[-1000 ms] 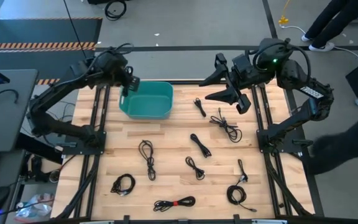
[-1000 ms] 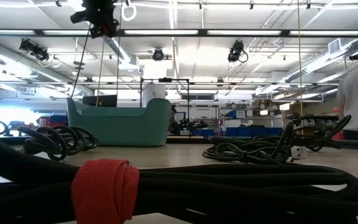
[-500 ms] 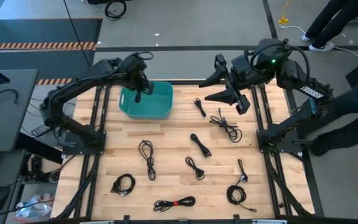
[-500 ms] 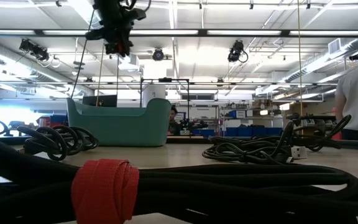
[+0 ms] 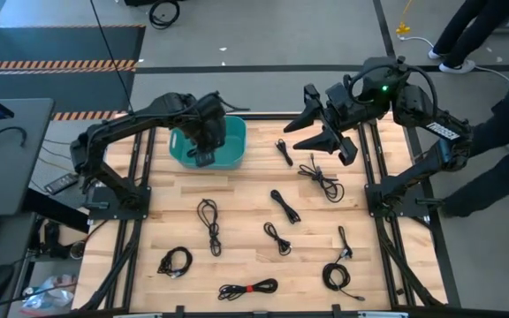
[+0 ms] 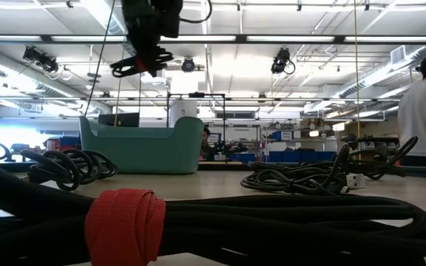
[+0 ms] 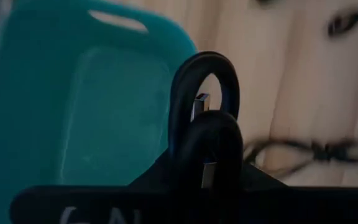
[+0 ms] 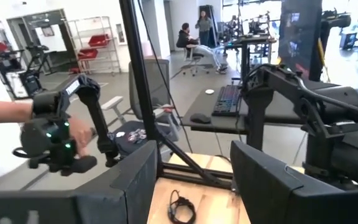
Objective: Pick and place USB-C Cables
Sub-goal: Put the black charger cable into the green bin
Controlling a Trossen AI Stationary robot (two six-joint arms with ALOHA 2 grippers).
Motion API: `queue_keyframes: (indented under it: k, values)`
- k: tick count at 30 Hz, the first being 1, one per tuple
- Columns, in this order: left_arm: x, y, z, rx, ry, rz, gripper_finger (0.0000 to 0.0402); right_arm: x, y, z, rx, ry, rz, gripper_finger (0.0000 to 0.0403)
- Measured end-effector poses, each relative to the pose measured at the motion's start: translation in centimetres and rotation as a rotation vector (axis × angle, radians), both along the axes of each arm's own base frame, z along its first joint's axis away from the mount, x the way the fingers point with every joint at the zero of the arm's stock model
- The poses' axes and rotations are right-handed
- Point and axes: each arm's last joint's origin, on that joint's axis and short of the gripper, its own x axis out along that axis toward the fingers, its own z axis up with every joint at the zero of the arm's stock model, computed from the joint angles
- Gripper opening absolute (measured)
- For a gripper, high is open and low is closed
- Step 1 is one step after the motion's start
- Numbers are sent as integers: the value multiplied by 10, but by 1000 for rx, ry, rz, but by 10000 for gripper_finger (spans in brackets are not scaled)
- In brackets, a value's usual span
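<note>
My left gripper is above the teal bin, shut on a black USB-C cable coil. In the low view the coil hangs under the gripper, high above the bin. My right gripper is open and empty, raised above the table's far right part, over a small cable. Several more black cable coils lie flat on the wooden table, such as a loose one and a red-tied one. My left gripper holds the cable coil from above, fingers pointing down. The coil's loops and a metal plug stick out past the fingers. The gripper body hides the exact place of contact. The coil hangs clear above the bin's inside.
Other cables lie at the table's right half and near left. Black frame rails run along both sides. A person stands beyond the table's right edge.
My left gripper has carried the cable coil from the bin's far left corner toward the table's right and near edge, until it is over the bin's inside. The coil stays hanging below it. The person at the right has moved closer.
</note>
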Motion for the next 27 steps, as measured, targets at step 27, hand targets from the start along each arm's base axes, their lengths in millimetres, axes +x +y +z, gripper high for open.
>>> queue_keyframes:
  k: [27]
  values:
    - [30, 72, -97, -103, 198, -269, 50, 0, 0, 1, 81, 23, 1, 210]
